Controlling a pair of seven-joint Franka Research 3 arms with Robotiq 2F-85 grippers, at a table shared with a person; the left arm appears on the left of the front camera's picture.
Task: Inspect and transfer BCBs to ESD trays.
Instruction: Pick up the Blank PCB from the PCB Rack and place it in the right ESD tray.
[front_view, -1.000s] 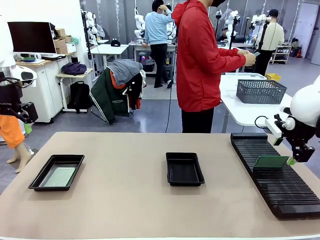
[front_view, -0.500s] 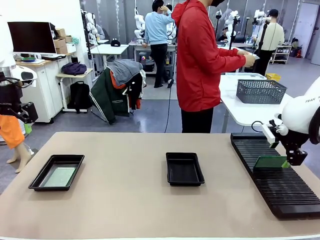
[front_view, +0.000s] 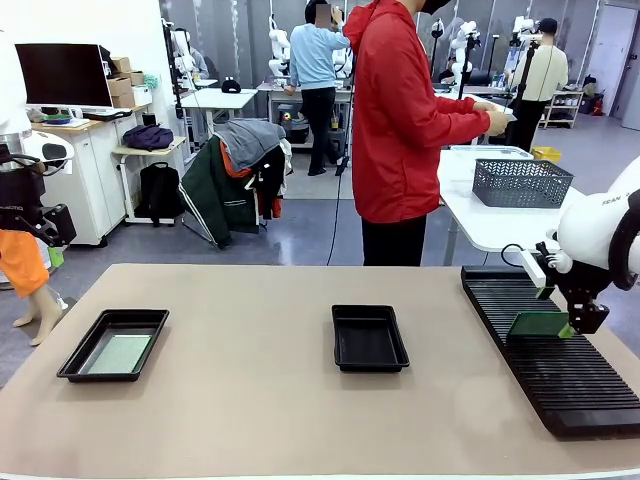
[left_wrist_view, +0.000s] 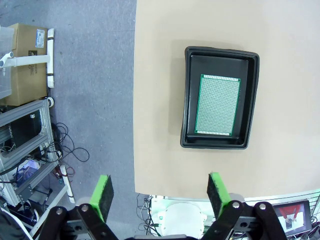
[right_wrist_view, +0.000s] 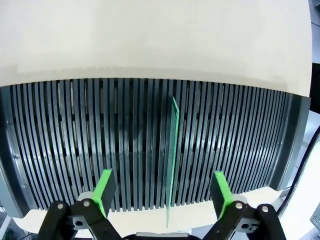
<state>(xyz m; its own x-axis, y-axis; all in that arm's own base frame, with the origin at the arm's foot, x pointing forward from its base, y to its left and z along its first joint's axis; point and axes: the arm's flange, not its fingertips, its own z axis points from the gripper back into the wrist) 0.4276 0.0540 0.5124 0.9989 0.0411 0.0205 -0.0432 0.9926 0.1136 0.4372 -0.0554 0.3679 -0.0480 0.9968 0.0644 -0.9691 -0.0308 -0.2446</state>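
The right gripper (right_wrist_view: 162, 192) is hanging spread over the slotted rack (front_view: 570, 385) at the tabletop's right edge, its pads flanking an upright BCB (right_wrist_view: 173, 150). The left gripper (left_wrist_view: 160, 192) is hovering spread off the left edge, near an ESD tray (left_wrist_view: 189, 100) holding a flat BCB (left_wrist_view: 217, 105). A person (front_view: 400, 130) is standing beyond the far edge.

Your rack (front_view: 570, 390) cut off at 4 o'clock, left arm (front_view: 25, 205) cropped at 9 o'clock, whether the right gripper (front_view: 572, 328) touches the board (front_view: 538, 324) too small to tell.
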